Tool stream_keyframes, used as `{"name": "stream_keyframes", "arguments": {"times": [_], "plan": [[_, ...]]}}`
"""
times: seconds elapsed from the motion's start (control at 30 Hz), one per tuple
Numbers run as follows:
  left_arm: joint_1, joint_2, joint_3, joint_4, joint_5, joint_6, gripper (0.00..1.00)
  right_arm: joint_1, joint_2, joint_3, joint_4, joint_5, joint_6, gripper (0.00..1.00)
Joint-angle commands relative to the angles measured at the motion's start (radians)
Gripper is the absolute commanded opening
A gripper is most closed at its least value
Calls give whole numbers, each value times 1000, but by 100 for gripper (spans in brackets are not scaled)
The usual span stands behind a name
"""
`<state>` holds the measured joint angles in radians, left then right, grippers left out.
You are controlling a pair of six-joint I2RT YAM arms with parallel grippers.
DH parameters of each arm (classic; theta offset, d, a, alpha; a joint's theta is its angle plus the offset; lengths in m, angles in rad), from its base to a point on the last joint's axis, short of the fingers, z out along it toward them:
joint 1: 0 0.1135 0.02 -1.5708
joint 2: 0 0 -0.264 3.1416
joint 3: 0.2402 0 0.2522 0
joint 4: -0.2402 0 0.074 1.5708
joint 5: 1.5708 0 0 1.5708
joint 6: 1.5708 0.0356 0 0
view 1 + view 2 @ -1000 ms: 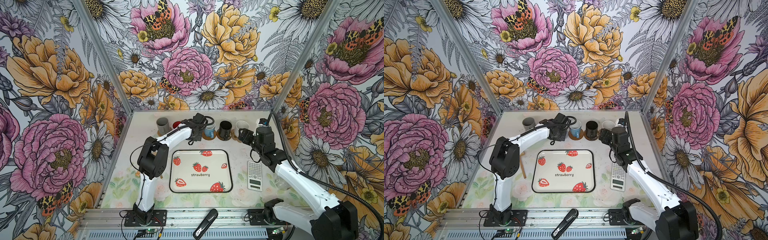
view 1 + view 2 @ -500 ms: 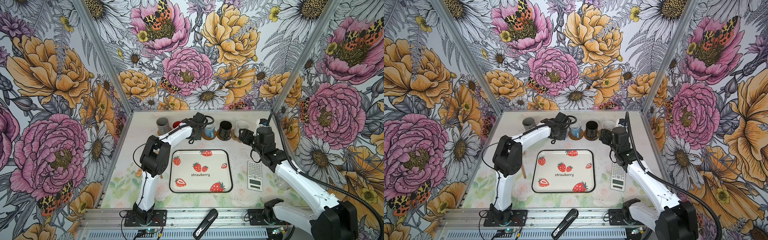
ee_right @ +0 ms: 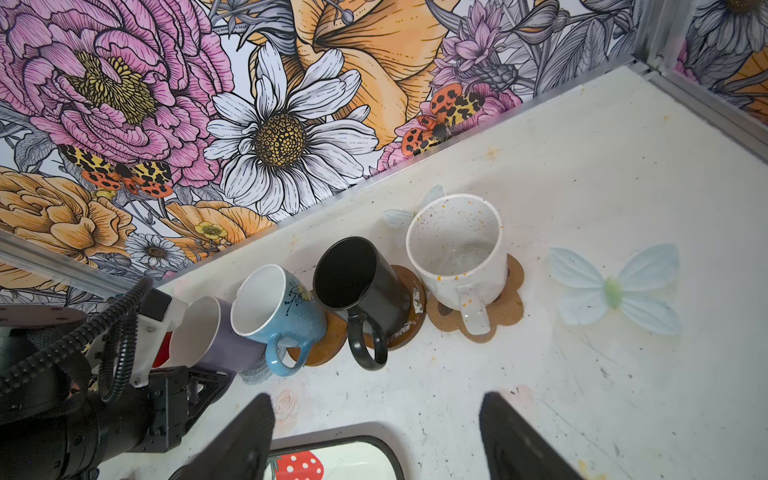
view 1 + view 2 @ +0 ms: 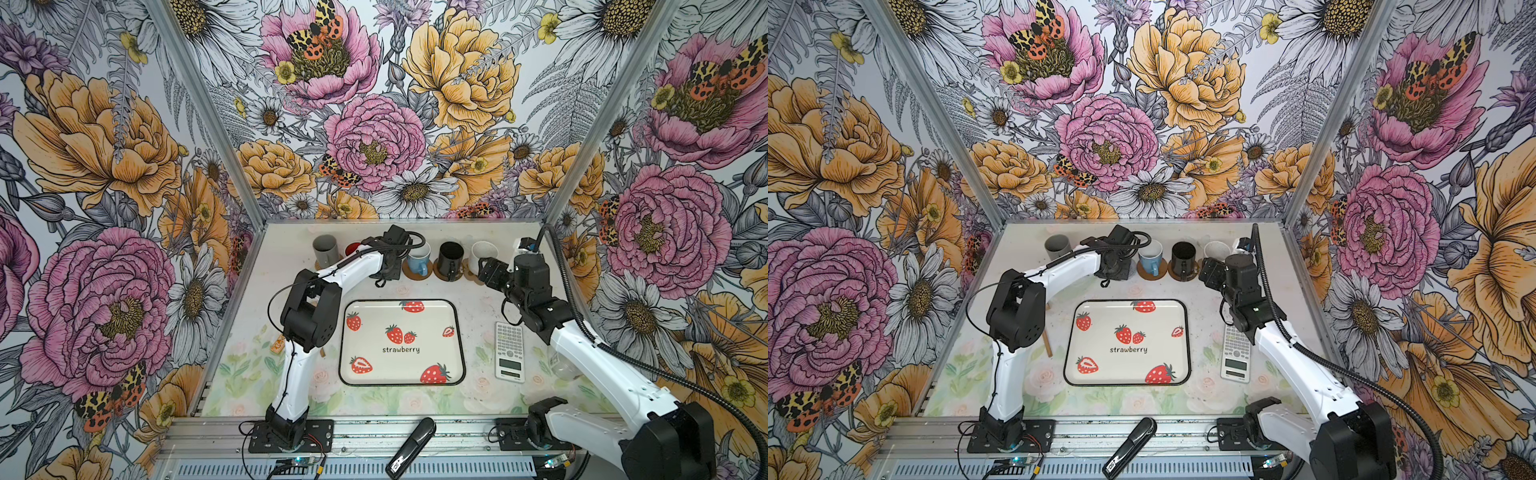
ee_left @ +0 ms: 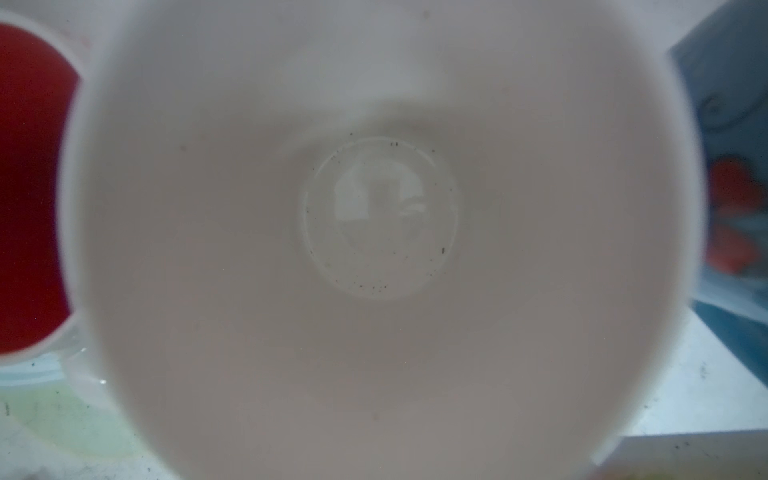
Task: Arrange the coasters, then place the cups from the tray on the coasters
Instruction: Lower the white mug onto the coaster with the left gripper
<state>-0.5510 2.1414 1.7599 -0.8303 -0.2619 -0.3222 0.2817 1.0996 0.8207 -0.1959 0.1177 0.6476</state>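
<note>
1. The table is walled on three sides. A bare strip of tabletop runs between the mug row and the tray's far rim. More bare surface fills the back right corner beyond the last mug.
2. The tray lies flat mid-table, nearer the front rail, and all six mugs stand off it.
3. The left gripper reaches into the back row, directly over the lavender mug. The mug hides its jaws, so whether they pinch it cannot be told.
4. The right gripper hangs just in front of the speckled white mug, with its fingers spread wide and only tabletop between them.
5. The calculator lies flat beside the tray's right rim, close to it but apart.
6. The mugs stand upright in one row near the back wall. In the top left view, from the left, come the grey mug and the white mug with red inside. The lavender mug follows under the gripper, then the blue mug, the black mug and the speckled one. Neighbouring mugs nearly touch.
7. The lavender mug is at the grey-blue crochet coaster. A brown disc lies under the blue mug and a matching disc under the black. The paw-shaped coaster lies under the speckled mug.
</note>
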Motion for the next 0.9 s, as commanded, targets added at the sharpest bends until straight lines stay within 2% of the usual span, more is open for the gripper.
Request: {"name": "stream_keyframes", "arguments": {"times": [0.0, 0.87], "plan": [[6, -9, 36, 57, -30, -4, 0, -6, -15, -12, 23, -7, 8, 80], [11, 3, 27, 57, -16, -5, 0, -15, -17, -18, 27, -11, 18, 80]]}}
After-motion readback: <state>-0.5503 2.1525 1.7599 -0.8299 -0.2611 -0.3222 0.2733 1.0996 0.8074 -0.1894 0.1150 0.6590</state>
